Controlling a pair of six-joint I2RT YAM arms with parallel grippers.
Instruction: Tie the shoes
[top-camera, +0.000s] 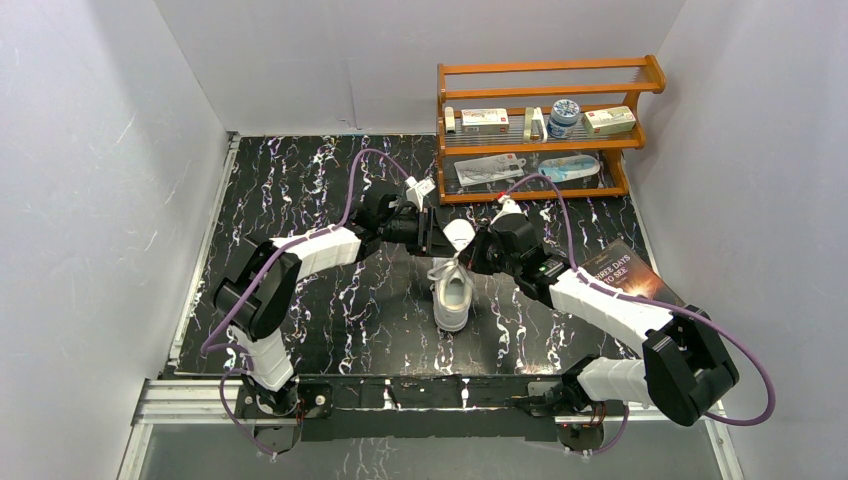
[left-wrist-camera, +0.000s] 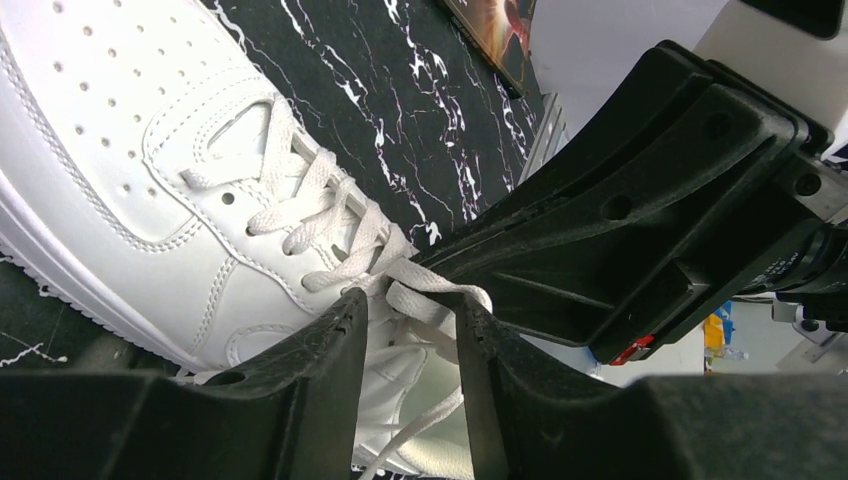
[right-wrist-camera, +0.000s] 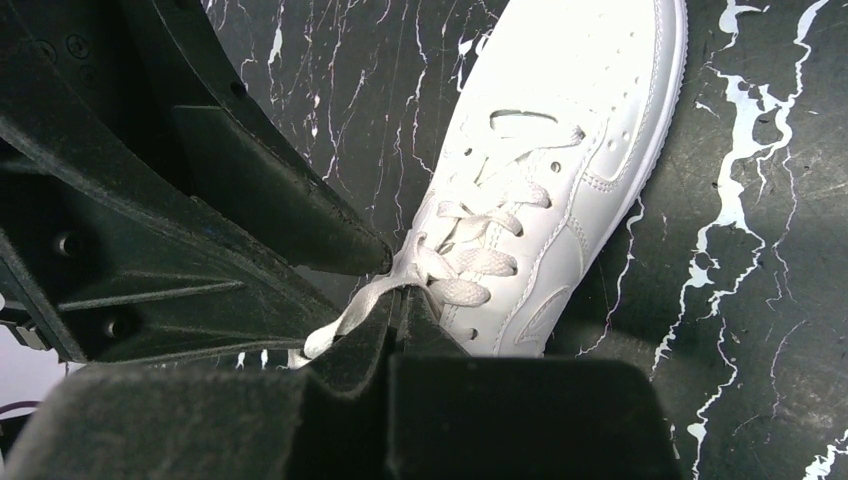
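Observation:
The white sneaker (top-camera: 452, 298) lies mid-table on the black marbled mat, its toe toward the back. Both grippers meet over the top of its lacing. My left gripper (left-wrist-camera: 410, 303) is open; a flat white lace (left-wrist-camera: 440, 288) lies across the gap between its fingertips, above the shoe's (left-wrist-camera: 120, 180) tongue. My right gripper (right-wrist-camera: 400, 292) is shut on a lace strand (right-wrist-camera: 345, 315) that trails off to the left beside the shoe (right-wrist-camera: 560, 120). In the top view the left gripper (top-camera: 445, 238) and the right gripper (top-camera: 478, 258) nearly touch each other.
A wooden shelf (top-camera: 545, 95) with small boxes and a jar (top-camera: 564, 117) stands at the back right. A dark paperback book (top-camera: 625, 270) lies on the mat under the right arm. White walls close in the left and right sides.

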